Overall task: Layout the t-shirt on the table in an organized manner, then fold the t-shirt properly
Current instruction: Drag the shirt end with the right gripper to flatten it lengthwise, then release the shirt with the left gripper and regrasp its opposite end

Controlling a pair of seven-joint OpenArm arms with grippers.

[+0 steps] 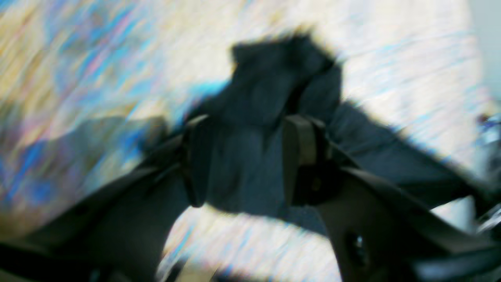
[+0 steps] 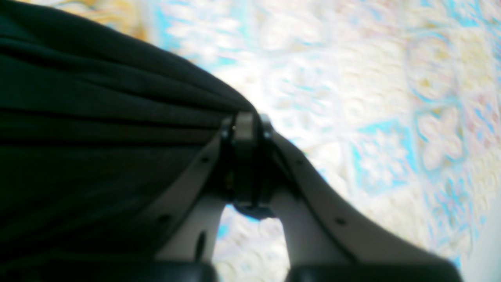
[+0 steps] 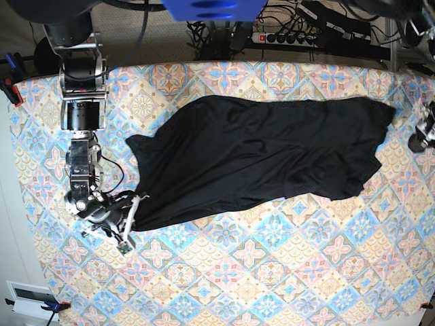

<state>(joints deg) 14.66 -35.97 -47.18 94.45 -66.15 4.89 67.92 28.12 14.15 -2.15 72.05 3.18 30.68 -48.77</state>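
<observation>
A robotics lab: tile-patterned table, power strip and tangled cables behind (floor-level clutter).

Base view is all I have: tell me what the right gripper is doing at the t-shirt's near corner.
Observer: In the right wrist view the right gripper is shut, with its jaws pinched together on the edge of the t-shirt.
Operator: Now report the left gripper. It barely shows in my picture.
Observer: In the left wrist view the left gripper has its jaws partly open. Black cloth shows between them and is not clamped. The view is too blurred to tell whether the fingers touch it.
</observation>
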